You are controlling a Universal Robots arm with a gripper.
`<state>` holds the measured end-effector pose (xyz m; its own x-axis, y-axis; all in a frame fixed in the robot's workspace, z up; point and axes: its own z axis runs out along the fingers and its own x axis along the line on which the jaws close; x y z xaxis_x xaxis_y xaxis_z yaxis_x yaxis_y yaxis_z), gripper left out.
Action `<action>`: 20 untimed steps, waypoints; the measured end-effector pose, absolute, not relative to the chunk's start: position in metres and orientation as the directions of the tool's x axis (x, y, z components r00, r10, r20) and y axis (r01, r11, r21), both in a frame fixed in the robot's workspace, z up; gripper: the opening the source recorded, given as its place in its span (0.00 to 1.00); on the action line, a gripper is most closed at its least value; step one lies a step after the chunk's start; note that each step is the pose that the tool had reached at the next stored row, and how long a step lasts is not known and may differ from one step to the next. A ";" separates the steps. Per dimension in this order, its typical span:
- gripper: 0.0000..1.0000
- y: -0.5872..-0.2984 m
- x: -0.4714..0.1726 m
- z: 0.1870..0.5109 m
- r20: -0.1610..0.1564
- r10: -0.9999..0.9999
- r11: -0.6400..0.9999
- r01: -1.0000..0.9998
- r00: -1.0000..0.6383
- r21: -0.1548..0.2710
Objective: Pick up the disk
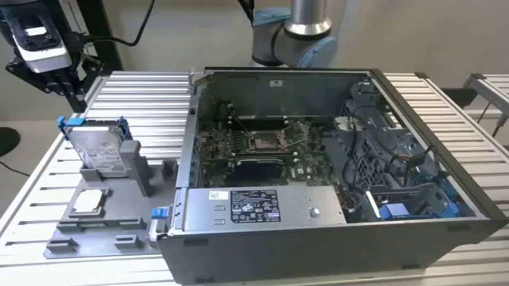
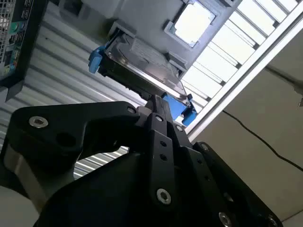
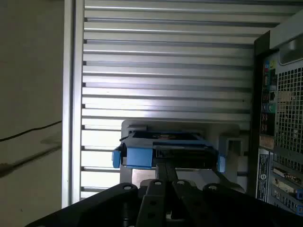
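The disk (image 1: 99, 148) is a silver hard drive with a white label and a blue frame. It stands on edge in a grey holder (image 1: 137, 170) on the exterior view's left. My gripper (image 1: 54, 83) hangs above and behind it, close to it. In the second wrist view the black fingers (image 2: 158, 123) run together to a tip (image 2: 155, 101) aimed at the disk (image 2: 142, 61), with nothing between them. In the first wrist view the fingers (image 3: 165, 182) point at the disk's (image 3: 165, 153) upper edge from close by.
A small square silver chip (image 1: 87, 201) lies on the grey fixture plate (image 1: 95, 238) in front of the disk. An open computer case (image 1: 318, 179) stands close on the exterior view's right. All of it rests on a ribbed aluminium table (image 1: 135, 95).
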<state>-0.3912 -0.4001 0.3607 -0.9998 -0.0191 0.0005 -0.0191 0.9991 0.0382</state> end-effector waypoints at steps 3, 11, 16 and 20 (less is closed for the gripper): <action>0.00 -0.400 -0.391 0.361 0.000 -0.019 0.999 -0.019 -1.000 0.038; 0.00 -0.400 -0.391 0.361 0.000 -0.019 0.999 -0.019 -1.000 0.038; 0.00 -0.400 -0.391 0.361 0.001 -0.053 0.998 -0.053 -0.999 0.038; 0.00 -0.400 -0.391 0.361 0.000 -0.126 0.991 -0.126 -0.992 0.038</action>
